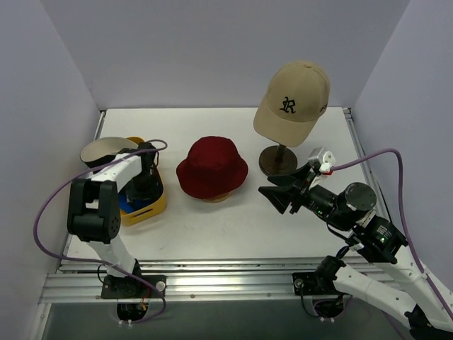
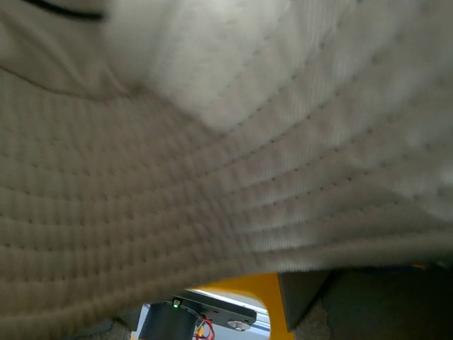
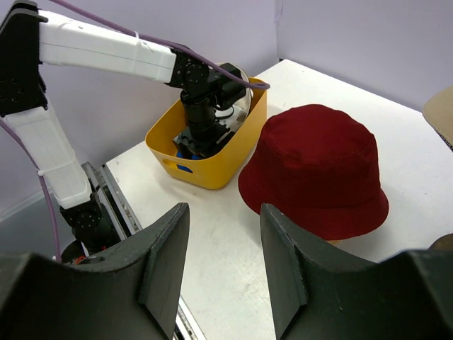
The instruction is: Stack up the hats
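Note:
The dark red bucket hat [image 1: 211,168] sits mid-table on a tan support and also shows in the right wrist view [image 3: 318,170]. The tan baseball cap [image 1: 294,95] hangs on a wooden stand. A hat with a dark outside and cream lining [image 1: 106,150] lies tipped at the far end of the yellow tray; its stitched cream brim [image 2: 212,163] fills the left wrist view. The blue cap [image 1: 127,203] lies in the tray, mostly hidden. My left gripper [image 1: 145,183] reaches down into the tray, its jaws hidden. My right gripper [image 1: 283,193] is open and empty, right of the red hat.
The yellow tray [image 1: 152,207] stands at the left, its wall also in the right wrist view [image 3: 212,166]. The stand's round dark base [image 1: 277,161] is just behind my right gripper. Walls close in the table on three sides.

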Tool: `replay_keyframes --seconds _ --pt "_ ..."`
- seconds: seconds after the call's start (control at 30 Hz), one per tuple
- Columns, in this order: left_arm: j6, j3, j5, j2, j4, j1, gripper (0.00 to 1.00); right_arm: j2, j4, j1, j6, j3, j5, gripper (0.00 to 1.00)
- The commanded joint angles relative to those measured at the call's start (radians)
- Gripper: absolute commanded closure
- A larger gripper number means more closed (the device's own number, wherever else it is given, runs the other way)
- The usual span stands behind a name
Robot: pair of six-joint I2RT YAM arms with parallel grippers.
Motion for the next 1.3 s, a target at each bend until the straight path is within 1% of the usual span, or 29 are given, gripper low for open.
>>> replay_keyframes --seconds 0.0,0.03,0.07,0.1,0.13,0.17,0.2,0.33,0.37,0.47,0.5,0.6,0.7,0.77,0.8,0.83,0.87,0.9,0.93,0.97,1.03,1.1,1.17,1.23,1.27 --pt "0.005 -0.001 -0.024 0.065 0.002 0.004 0.31 -0.006 0.041 0.010 0.001 0.004 0.006 0.59" --pt "0.004 0.003 -0.026 0.068 0.001 0.007 0.35 -0.008 0.041 0.010 0.001 0.004 0.004 0.60" --pt "0.004 0.005 -0.026 0.068 0.004 0.008 0.58 -0.008 0.041 0.010 0.001 0.004 0.006 0.60" --pt "-0.001 0.006 -0.029 0.059 0.001 0.010 0.72 -0.011 0.041 0.010 0.001 0.004 0.007 0.60" --pt "-0.005 0.011 -0.048 0.049 -0.002 0.011 0.81 -0.011 0.042 0.010 0.001 0.004 0.007 0.60" --pt "-0.009 0.016 -0.058 0.017 -0.013 0.011 0.94 -0.012 0.042 0.010 0.001 0.004 0.007 0.60" --pt "-0.009 0.020 -0.059 -0.002 -0.021 0.011 0.97 -0.013 0.042 0.012 0.001 0.004 0.007 0.60" --pt "-0.010 0.094 -0.070 -0.141 -0.094 0.011 0.98 -0.009 0.042 0.012 0.001 0.004 0.004 0.60" --pt "-0.010 0.152 -0.075 -0.204 -0.140 0.011 0.98 -0.009 0.042 0.012 0.001 0.004 0.006 0.60" --pt "-0.002 0.239 -0.076 -0.313 -0.209 0.013 0.98 -0.005 0.042 0.012 0.002 0.004 0.006 0.60" --pt "-0.001 0.293 -0.070 -0.332 -0.225 0.013 0.98 -0.002 0.044 0.012 0.002 0.003 0.006 0.60" --pt "0.002 0.360 -0.039 -0.379 -0.269 0.021 0.98 0.000 0.045 0.013 0.002 0.004 0.009 0.60" --pt "0.004 0.368 -0.020 -0.406 -0.271 0.025 0.98 0.001 0.045 0.013 0.002 0.003 0.009 0.59" --pt "0.002 0.359 -0.041 -0.412 -0.254 0.027 0.98 0.003 0.047 0.013 0.002 0.001 0.007 0.60" --pt "-0.004 0.353 -0.073 -0.412 -0.243 0.037 0.98 0.003 0.045 0.013 0.004 0.001 0.006 0.60" --pt "-0.009 0.332 -0.078 -0.410 -0.229 0.053 0.80 0.004 0.045 0.013 0.001 0.001 0.006 0.60" --pt "-0.016 0.319 -0.072 -0.409 -0.196 0.076 0.65 0.004 0.045 0.013 0.001 0.001 0.004 0.60" --pt "-0.039 0.307 -0.055 -0.410 -0.176 0.130 0.53 0.003 0.045 0.013 0.002 0.001 0.004 0.60" --pt "-0.048 0.271 0.018 -0.413 -0.151 0.183 0.48 0.003 0.045 0.013 0.001 0.001 0.004 0.60" --pt "-0.062 0.244 0.063 -0.425 -0.078 0.214 0.46 0.000 0.044 0.013 0.001 0.001 0.004 0.60" --pt "-0.081 0.206 0.140 -0.429 -0.010 0.272 0.41 -0.002 0.042 0.013 0.001 0.003 0.006 0.60" --pt "-0.102 0.171 0.155 -0.412 0.080 0.277 0.39 -0.005 0.041 0.013 0.001 0.004 0.003 0.60" --pt "-0.119 0.161 0.169 -0.363 0.123 0.277 0.32 -0.008 0.039 0.013 0.001 0.004 0.003 0.59" --pt "-0.142 0.169 0.166 -0.323 0.139 0.277 0.31 -0.008 0.039 0.015 -0.001 0.004 0.004 0.59" --pt "-0.142 0.169 0.184 -0.295 0.178 0.277 0.30 -0.006 0.039 0.015 -0.001 0.004 0.003 0.59"
